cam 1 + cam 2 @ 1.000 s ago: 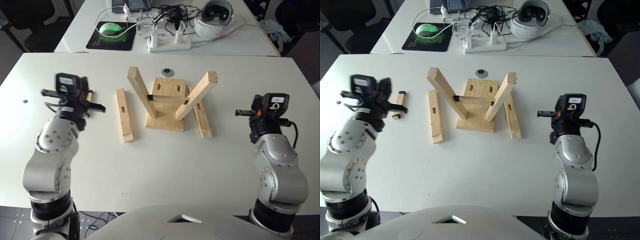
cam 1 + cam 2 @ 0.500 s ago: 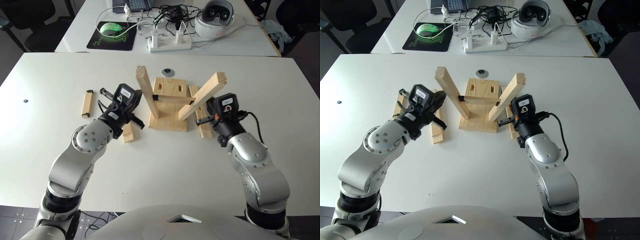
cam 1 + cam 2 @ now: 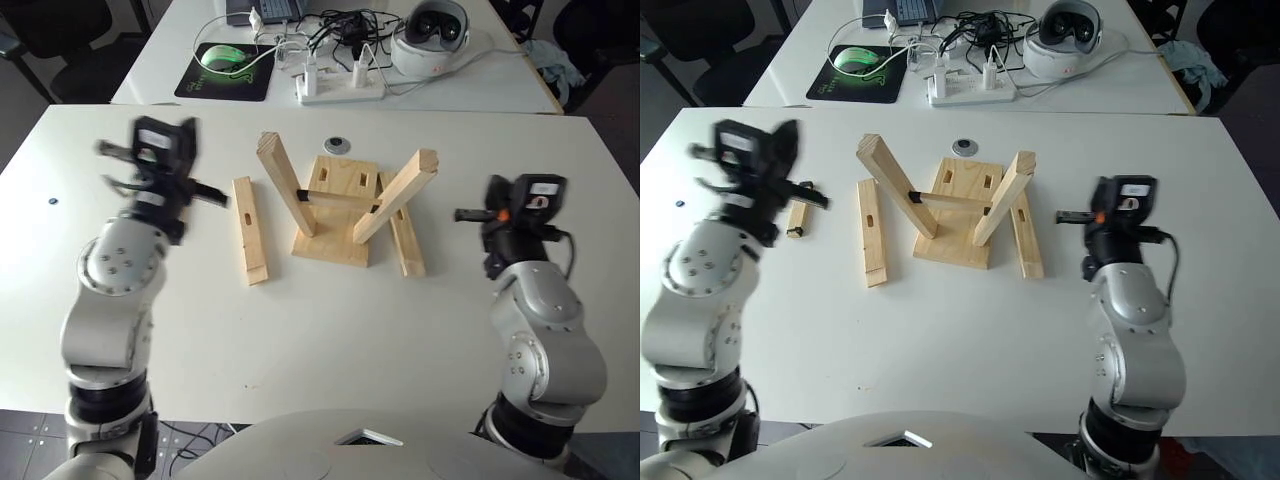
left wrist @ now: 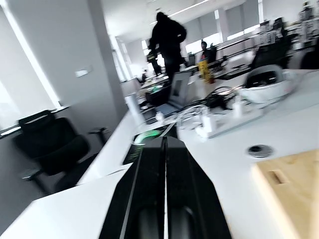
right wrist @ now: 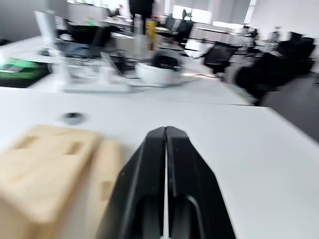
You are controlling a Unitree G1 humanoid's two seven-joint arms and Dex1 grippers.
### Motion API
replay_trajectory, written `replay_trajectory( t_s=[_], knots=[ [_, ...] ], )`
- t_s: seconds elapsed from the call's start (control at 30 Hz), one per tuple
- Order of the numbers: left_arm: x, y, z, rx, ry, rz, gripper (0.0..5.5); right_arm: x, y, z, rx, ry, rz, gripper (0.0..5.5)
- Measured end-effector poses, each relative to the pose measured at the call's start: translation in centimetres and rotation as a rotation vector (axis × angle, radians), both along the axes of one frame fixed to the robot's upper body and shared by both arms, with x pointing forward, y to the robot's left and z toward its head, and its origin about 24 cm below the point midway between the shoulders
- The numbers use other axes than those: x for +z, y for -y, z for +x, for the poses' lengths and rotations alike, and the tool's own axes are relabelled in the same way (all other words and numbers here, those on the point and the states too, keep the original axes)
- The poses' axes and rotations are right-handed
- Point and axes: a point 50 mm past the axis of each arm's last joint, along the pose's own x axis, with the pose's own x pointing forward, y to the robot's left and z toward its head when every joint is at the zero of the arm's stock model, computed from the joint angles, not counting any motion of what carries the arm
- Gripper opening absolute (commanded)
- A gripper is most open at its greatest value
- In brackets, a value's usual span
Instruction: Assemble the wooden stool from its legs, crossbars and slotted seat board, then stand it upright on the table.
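Observation:
The slotted seat board [image 3: 335, 235] lies flat at the table's middle. Two legs [image 3: 284, 183] [image 3: 396, 195] stand slanted in it, joined by a thin crossbar [image 3: 340, 199]. One loose leg [image 3: 249, 230] lies left of the board, another [image 3: 407, 242] lies against its right side. A short crossbar [image 3: 797, 208] rests further left, just beside my left arm. My left gripper [image 4: 165, 143] is shut and empty, raised above the table's left part. My right gripper [image 5: 166, 131] is shut and empty too, held up to the right of the stool parts [image 3: 515, 205].
A round grommet [image 3: 336, 145] sits in the table behind the seat board. On the rear table [image 3: 500, 85] are a headset [image 3: 430, 35], a power strip [image 3: 335, 88] with cables and a mouse pad [image 3: 222, 72]. Open tabletop lies in front of the parts.
Half a second ago both grippers were close beside the standing legs. Both arms have since swung outward and up, away from the stool. The two standing legs now lean slightly further left.

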Motion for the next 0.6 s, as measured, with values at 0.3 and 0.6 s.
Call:
replay_trajectory(
  t_s=[0.3, 0.6],
  knots=[
    [-1.6, -0.3, 0.5, -0.018, -0.094, 0.141, 0.00, -1.1, -1.3, 0.3, 0.149, -0.051, -0.128, 0.01],
    [-2.5, -6.1, 2.1, 0.200, -0.092, 0.269, 0.00, -6.3, 1.8, 0.0, 0.238, -0.307, -0.329, 0.01]
  ],
)
